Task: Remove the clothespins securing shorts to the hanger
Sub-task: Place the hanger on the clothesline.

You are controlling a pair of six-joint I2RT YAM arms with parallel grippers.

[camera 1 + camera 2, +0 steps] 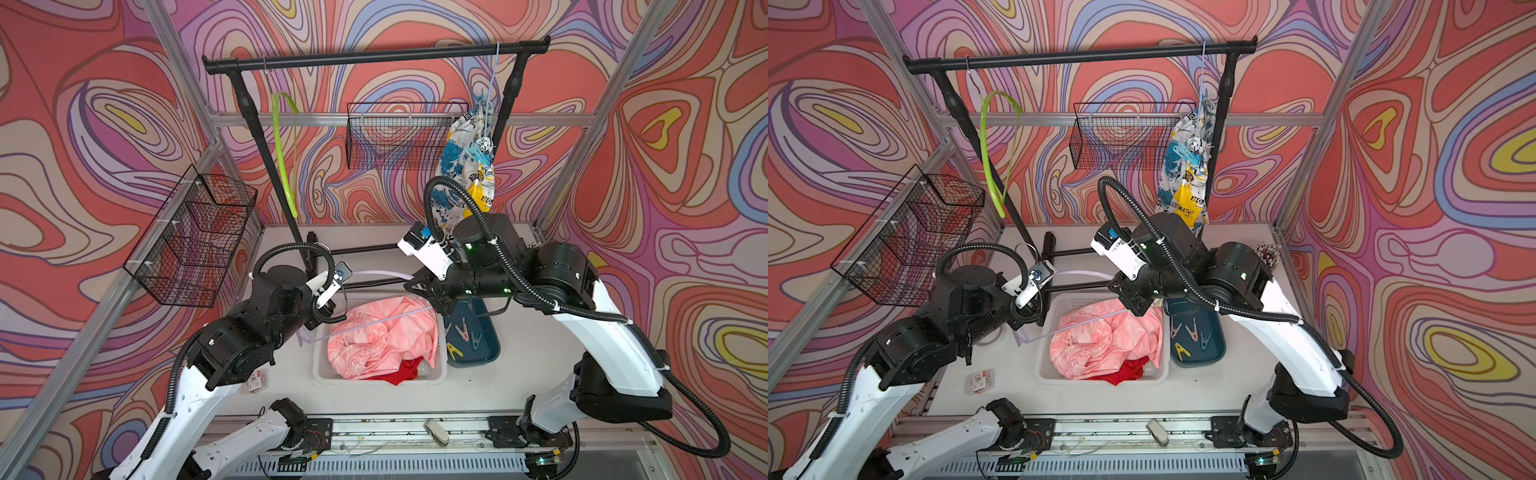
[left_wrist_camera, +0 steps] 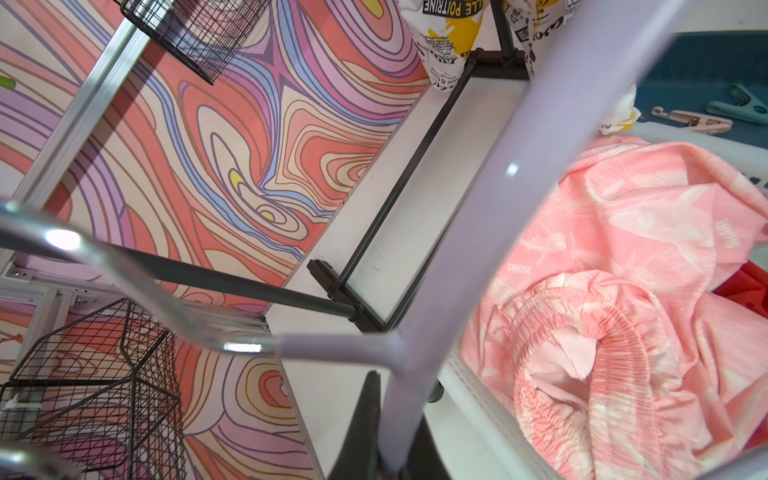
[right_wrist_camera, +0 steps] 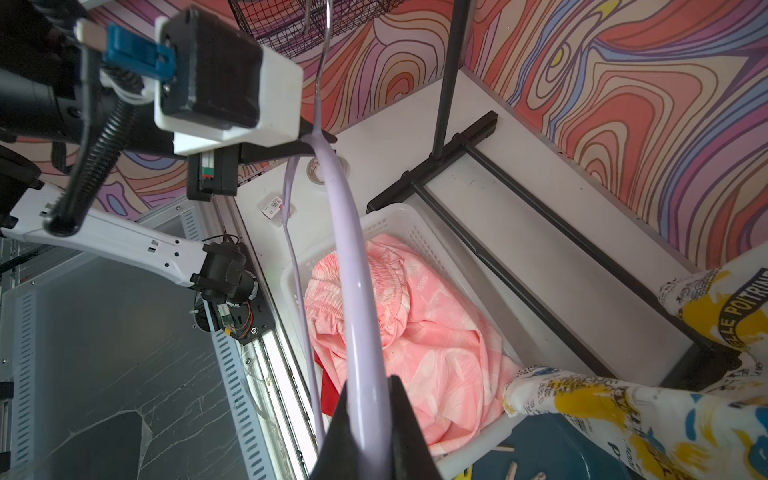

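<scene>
Against the swirl-patterned back wall the newspaper-print shorts [image 1: 469, 166] hang lengthwise from the black rail [image 1: 374, 56], a light blue clothespin [image 1: 1185, 153] on them, above and behind the nearer right gripper [image 3: 370, 399], its fingers, like those of the left gripper [image 3: 309, 145], clenched on a lilac hanger [image 3: 353, 270].

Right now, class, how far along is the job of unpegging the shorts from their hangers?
Done: pink shorts and red shorts lie in the white basket; four clothespins sit in the blue tray. In hand: left pincer and right pincer are shut on the bare lilac hanger. Left: print shorts hang from the rail, a light-blue clothespin on them.
</scene>
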